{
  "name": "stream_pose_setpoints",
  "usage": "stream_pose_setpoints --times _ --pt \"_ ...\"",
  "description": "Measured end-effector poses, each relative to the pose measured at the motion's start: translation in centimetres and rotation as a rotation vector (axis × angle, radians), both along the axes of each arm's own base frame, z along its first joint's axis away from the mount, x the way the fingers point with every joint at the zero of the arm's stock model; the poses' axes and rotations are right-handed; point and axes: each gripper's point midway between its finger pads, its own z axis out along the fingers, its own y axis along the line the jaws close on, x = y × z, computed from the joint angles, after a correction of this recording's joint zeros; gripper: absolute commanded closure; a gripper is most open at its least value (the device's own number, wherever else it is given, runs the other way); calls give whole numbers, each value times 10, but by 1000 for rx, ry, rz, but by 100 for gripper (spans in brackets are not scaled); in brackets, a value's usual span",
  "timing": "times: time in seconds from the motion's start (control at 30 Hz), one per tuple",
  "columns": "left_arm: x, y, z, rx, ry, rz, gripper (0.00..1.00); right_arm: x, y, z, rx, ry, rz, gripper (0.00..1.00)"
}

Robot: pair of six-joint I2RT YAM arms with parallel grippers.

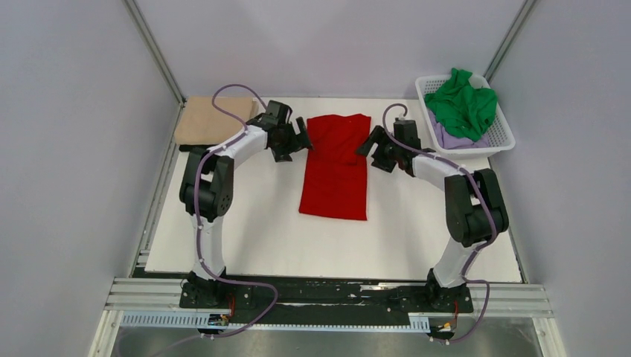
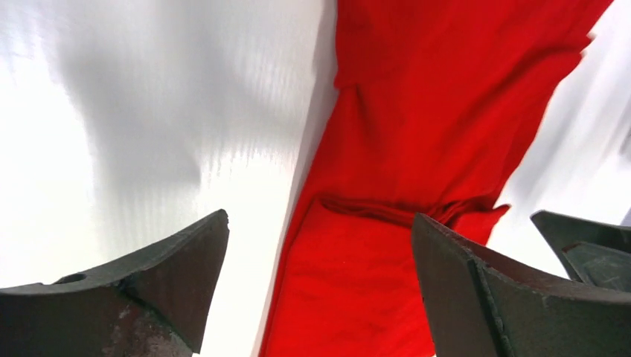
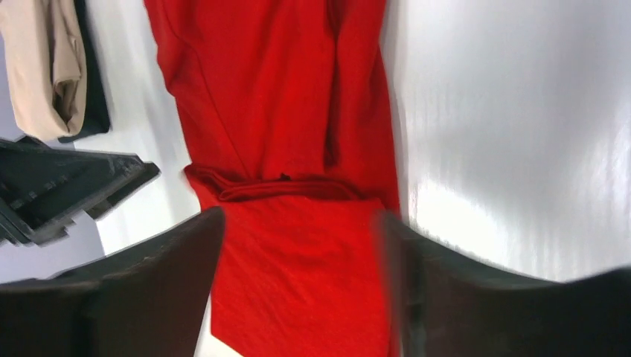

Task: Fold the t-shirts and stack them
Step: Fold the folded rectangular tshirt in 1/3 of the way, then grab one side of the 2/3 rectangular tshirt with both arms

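Note:
A bright red t-shirt lies flat on the white table, folded into a long narrow strip with its sleeves tucked in. My left gripper hangs by the strip's far left edge, and my right gripper by its far right edge. In the left wrist view the left gripper is open above the red t-shirt, holding nothing. The right gripper is also open over the red t-shirt; one finger is blurred. A folded tan t-shirt rests at the back left.
A white lattice basket at the back right holds a crumpled green t-shirt on top of a pale lilac t-shirt. Grey walls close in both sides. The tan t-shirt shows in the right wrist view.

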Motion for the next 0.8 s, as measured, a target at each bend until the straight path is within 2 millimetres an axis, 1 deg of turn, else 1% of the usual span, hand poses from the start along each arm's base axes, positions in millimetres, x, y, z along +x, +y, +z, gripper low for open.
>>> stream_pose_setpoints --times 0.03,0.1,0.17,0.23,0.3,0.33,0.37,0.43,0.5,0.57,0.63,0.67,0.7,0.73,0.77,0.8 --pt "5 3 5 -4 -14 8 0 3 -3 4 3 -9 -5 1" --pt "11 12 17 -4 -44 30 0 4 -5 10 1 -30 4 0" --pt "9 19 28 5 -72 44 0 -3 -3 14 -7 -42 24 0" --pt "-7 26 41 14 -96 41 0 -18 0 17 -12 -48 44 0" --pt "-29 32 52 18 -114 30 0 -43 0 19 -13 -51 59 0" --pt "-44 35 57 20 -122 24 0 -56 -1 20 -12 -49 64 0" --pt "-55 37 59 20 -124 18 0 -73 -2 18 -10 -44 72 0" --pt "-82 38 59 25 -126 -4 0 -98 -5 16 0 -32 81 0" --pt "-107 33 50 29 -110 -39 0 -121 -8 9 16 -11 89 0" --pt "-133 27 30 37 -62 -79 0 -143 -8 -1 35 20 99 0" --pt "-153 23 9 42 -11 -110 2 -161 -8 -11 47 53 105 1" --pt "-165 21 -5 47 26 -124 7 -169 -8 -17 53 72 108 3" --pt "-172 21 -13 50 51 -129 9 -175 -8 -21 57 88 109 6" --pt "-179 21 -25 54 84 -131 16 -180 -9 -26 59 103 110 9" --pt "-183 20 -32 51 110 -127 20 -184 -9 -29 60 115 110 13" --pt "-181 16 -29 31 101 -126 26 -186 -9 -32 60 122 108 18"
